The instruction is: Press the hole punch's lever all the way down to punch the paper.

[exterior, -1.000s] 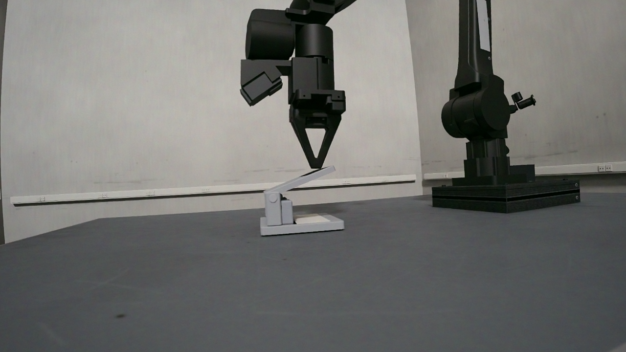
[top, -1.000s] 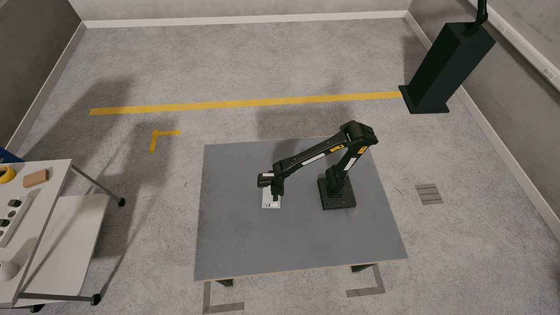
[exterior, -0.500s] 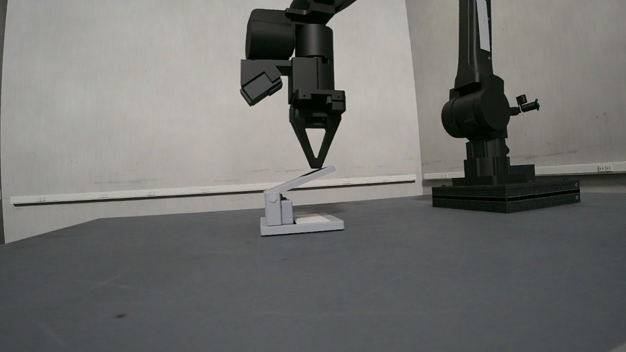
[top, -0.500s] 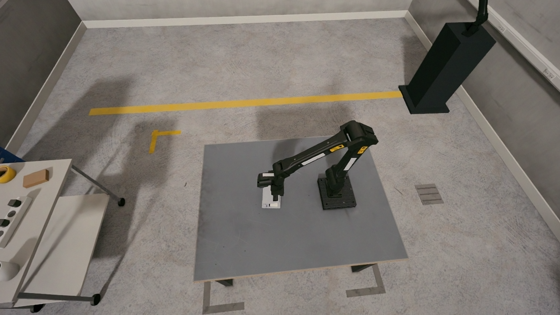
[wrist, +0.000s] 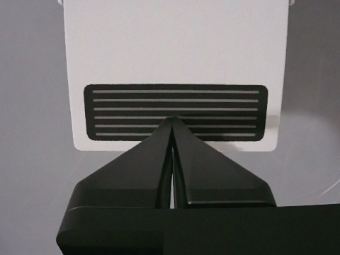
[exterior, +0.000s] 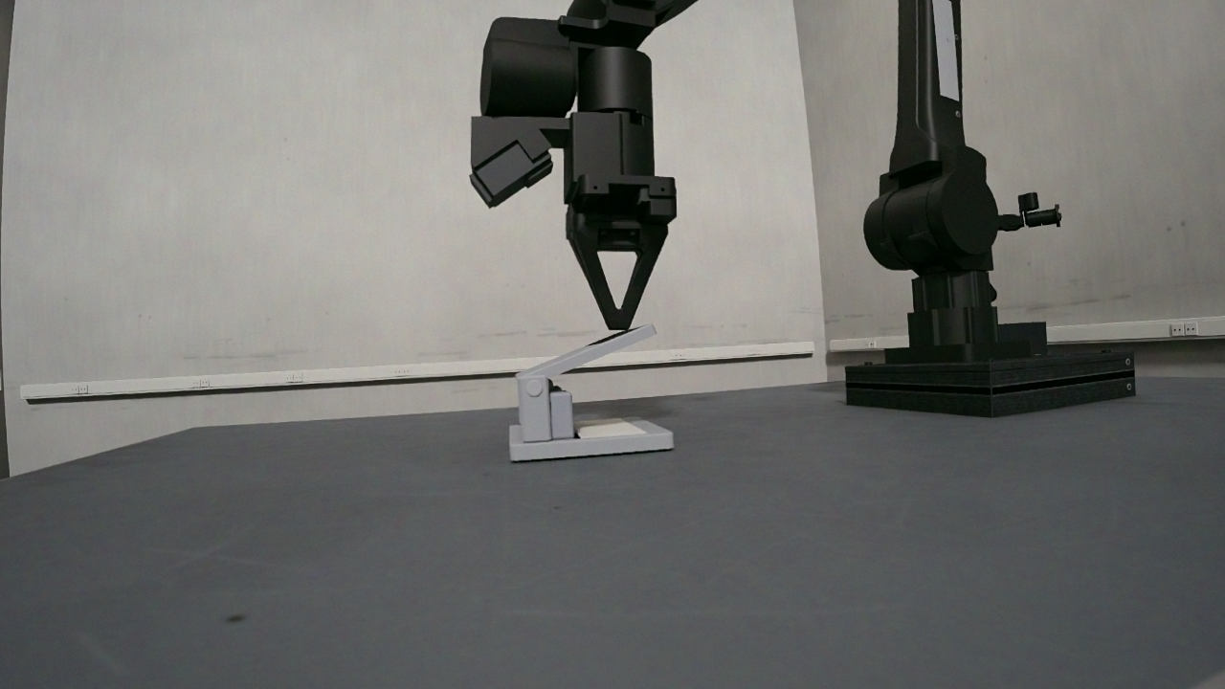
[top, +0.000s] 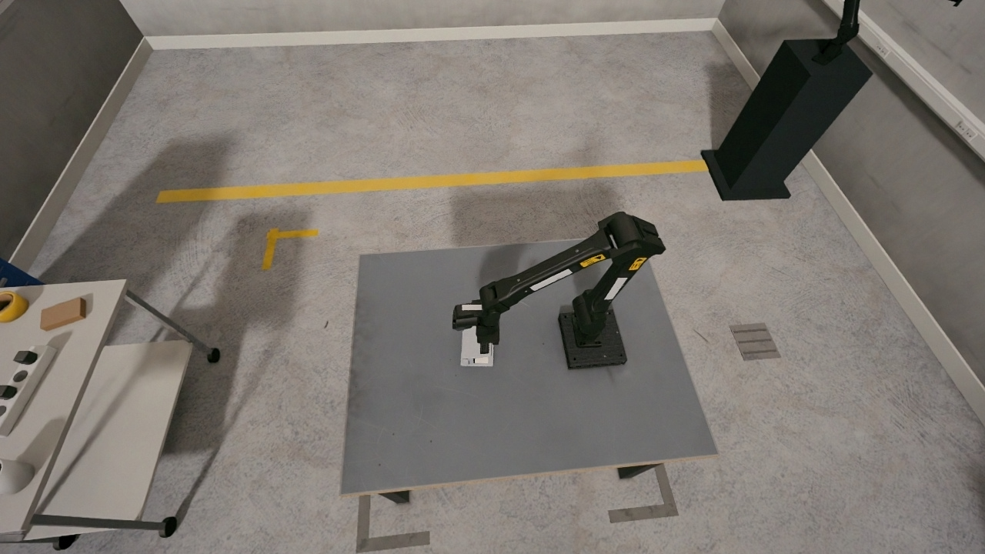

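Slipping is the main worry: the gripper (exterior: 618,325) is meeting the lever (exterior: 599,349) with one narrow point, close to the lever's free end. If the push is running slightly off vertical, the tip could be sliding off that edge, and the lever would be springing back unpunched. A push aimed too far outward could also be tipping the punch (exterior: 589,402) over its base, which must be staying upright on the table (exterior: 770,531).

The fingers are pressed fully together, gripping nothing, forming a wedge pointing straight down. Their tip is resting on, or just above, the dark ribbed pad (wrist: 175,112) on the lever; contact is too fine to confirm from the side. The lever is standing raised at a slant, so pressing is, by my judgement, only beginning.

The punch is sitting near the middle of the table, left of the arm's base (exterior: 1104,385) when seen from the side. Paper (exterior: 610,428) is lying in the punch, under the lever.

The arm is rising from its base, bending at a high elbow (top: 630,237), and reaching across toward the punch. Its wrist is hanging vertically above the lever, with the camera housing (exterior: 509,166) jutting out on the side away from the base.
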